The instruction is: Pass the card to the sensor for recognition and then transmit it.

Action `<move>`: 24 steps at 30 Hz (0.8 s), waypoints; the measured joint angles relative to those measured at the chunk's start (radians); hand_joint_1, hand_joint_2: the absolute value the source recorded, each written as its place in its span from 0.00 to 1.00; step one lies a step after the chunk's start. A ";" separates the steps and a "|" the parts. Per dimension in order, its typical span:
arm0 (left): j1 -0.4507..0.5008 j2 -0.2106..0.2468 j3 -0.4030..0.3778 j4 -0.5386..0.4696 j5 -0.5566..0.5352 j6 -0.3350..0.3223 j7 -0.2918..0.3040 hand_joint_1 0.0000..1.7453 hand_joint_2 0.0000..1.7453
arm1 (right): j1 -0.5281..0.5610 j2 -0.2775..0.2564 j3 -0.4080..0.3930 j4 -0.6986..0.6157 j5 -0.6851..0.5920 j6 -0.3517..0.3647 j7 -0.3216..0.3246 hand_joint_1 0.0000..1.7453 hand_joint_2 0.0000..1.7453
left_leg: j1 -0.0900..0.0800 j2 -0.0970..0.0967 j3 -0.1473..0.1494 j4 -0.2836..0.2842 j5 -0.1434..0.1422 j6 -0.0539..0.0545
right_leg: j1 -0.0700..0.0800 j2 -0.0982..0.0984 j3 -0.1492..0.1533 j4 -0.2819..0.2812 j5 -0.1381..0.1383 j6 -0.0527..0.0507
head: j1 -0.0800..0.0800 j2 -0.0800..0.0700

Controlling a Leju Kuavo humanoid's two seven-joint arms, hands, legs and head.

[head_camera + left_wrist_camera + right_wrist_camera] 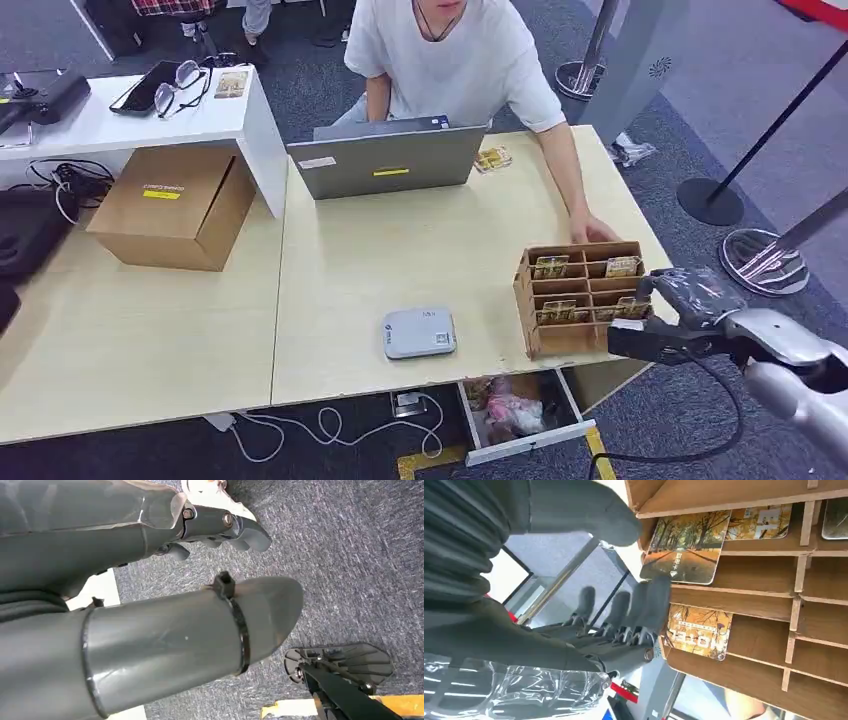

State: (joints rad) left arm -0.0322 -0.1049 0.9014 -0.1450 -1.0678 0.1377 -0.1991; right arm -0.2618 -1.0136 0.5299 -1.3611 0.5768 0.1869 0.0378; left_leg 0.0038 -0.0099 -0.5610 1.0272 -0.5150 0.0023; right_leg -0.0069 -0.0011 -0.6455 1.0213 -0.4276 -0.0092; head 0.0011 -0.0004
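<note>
Right arm (790, 365): silver, entering from the lower right of the head view and reaching forward, forearm roughly level. Right hand (668, 315): dark, at the end of a clear-covered wrist; in the right wrist view the right hand (624, 605) has its fingers (651, 607) extended side by side and the thick grey thumb (589, 512) set apart from them, nothing between. Left hand (220, 527): in the left wrist view it hangs downward, fingers loosely curled, holding nothing; the thumb (200, 635) lies apart from them.
</note>
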 joint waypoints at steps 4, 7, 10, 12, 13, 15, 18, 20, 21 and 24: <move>0.000 0.000 0.000 0.000 -0.003 0.001 0.000 0.00 0.00 | 0.004 0.000 0.000 0.000 -0.003 -0.002 0.000 0.45 1.00 | 0.000 0.000 0.000 0.000 0.000 0.000 | 0.000 0.000 0.000 0.000 0.000 0.000 | 0.000 0.000; 0.000 0.000 0.000 0.000 -0.009 0.002 0.000 0.00 0.00 | 0.026 0.000 -0.006 -0.005 -0.009 -0.008 0.008 0.41 1.00 | 0.000 0.000 0.000 0.000 0.000 0.000 | 0.000 0.000 0.000 0.000 0.000 0.000 | 0.000 0.000; 0.000 -0.001 0.000 0.000 -0.016 0.002 0.000 0.00 0.00 | 0.053 0.000 -0.021 -0.011 -0.007 -0.010 0.015 0.24 1.00 | 0.000 0.000 0.000 0.000 0.000 0.000 | 0.000 0.000 0.000 0.000 0.000 0.000 | 0.000 0.000; -0.001 -0.001 0.000 0.000 -0.020 0.002 -0.001 0.00 0.00 | 0.068 0.000 -0.030 -0.015 -0.004 -0.010 0.019 0.24 1.00 | 0.000 0.000 0.000 0.000 0.000 0.000 | 0.000 0.000 0.000 0.000 0.000 0.000 | 0.000 0.000; -0.002 -0.001 0.000 0.000 -0.021 0.002 -0.001 0.00 0.00 | 0.074 0.000 -0.034 -0.017 -0.002 -0.010 0.021 0.23 1.00 | 0.000 0.000 0.000 0.000 0.000 0.000 | 0.000 0.000 0.000 0.000 0.000 0.000 | 0.000 0.000; -0.002 -0.001 0.000 0.000 -0.022 0.002 -0.002 0.00 0.00 | 0.082 0.001 -0.041 -0.020 0.002 -0.010 0.023 0.21 1.00 | 0.000 0.000 0.000 0.000 0.000 0.000 | 0.000 0.000 0.000 0.000 0.000 0.000 | 0.000 0.000; -0.004 -0.001 0.000 0.000 -0.024 0.002 -0.002 0.00 0.00 | 0.087 0.001 -0.046 -0.022 0.003 -0.010 0.023 0.16 1.00 | 0.000 0.000 0.000 0.000 0.000 0.000 | 0.000 0.000 0.000 0.000 0.000 0.000 | 0.000 0.000; -0.004 -0.001 0.000 0.000 -0.027 0.002 -0.002 0.00 0.00 | 0.091 0.001 -0.050 -0.027 0.006 -0.010 0.023 0.14 1.00 | 0.000 0.000 0.000 0.000 0.000 0.000 | 0.000 0.000 0.000 0.000 0.000 0.000 | 0.000 0.000; -0.004 -0.001 0.000 0.000 -0.027 0.002 -0.002 0.00 0.00 | 0.094 0.001 -0.053 -0.030 0.006 -0.010 0.024 0.15 1.00 | 0.000 0.000 0.000 0.000 0.000 0.000 | 0.000 0.000 0.000 0.000 0.000 0.000 | 0.000 0.000; -0.005 -0.001 0.000 0.000 -0.030 0.000 -0.003 0.00 0.00 | 0.099 0.000 -0.066 -0.035 0.006 -0.010 0.024 0.15 1.00 | 0.000 0.000 0.000 0.000 0.000 0.000 | 0.000 0.000 0.000 0.000 0.000 0.000 | 0.000 0.000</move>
State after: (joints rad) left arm -0.0368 -0.1060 0.9018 -0.1450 -1.0979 0.1381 -0.2018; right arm -0.1625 -1.0132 0.4639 -1.3962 0.5829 0.1766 0.0622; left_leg 0.0038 -0.0101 -0.5608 1.0272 -0.5150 0.0023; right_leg -0.0069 -0.0011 -0.6455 1.0213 -0.4276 -0.0092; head 0.0008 -0.0004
